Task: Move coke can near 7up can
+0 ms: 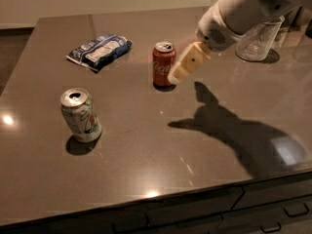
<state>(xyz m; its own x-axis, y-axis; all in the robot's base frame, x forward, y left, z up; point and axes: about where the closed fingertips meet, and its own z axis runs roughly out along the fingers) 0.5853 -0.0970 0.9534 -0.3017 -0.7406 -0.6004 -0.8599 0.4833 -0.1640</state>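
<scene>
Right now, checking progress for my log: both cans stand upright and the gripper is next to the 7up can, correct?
Not quite. Both cans stand upright, but the camera view shows the gripper next to the coke can; the 7up can stands well apart from it.

Single raised view, looking down across the surface (156,150) from its near edge, fairly close, gripper (179,74) just right of centre

Table (146,169) bears coke can (163,65), 7up can (81,115), bag (100,50), glass (257,40); hand (185,68) hovers above.
</scene>
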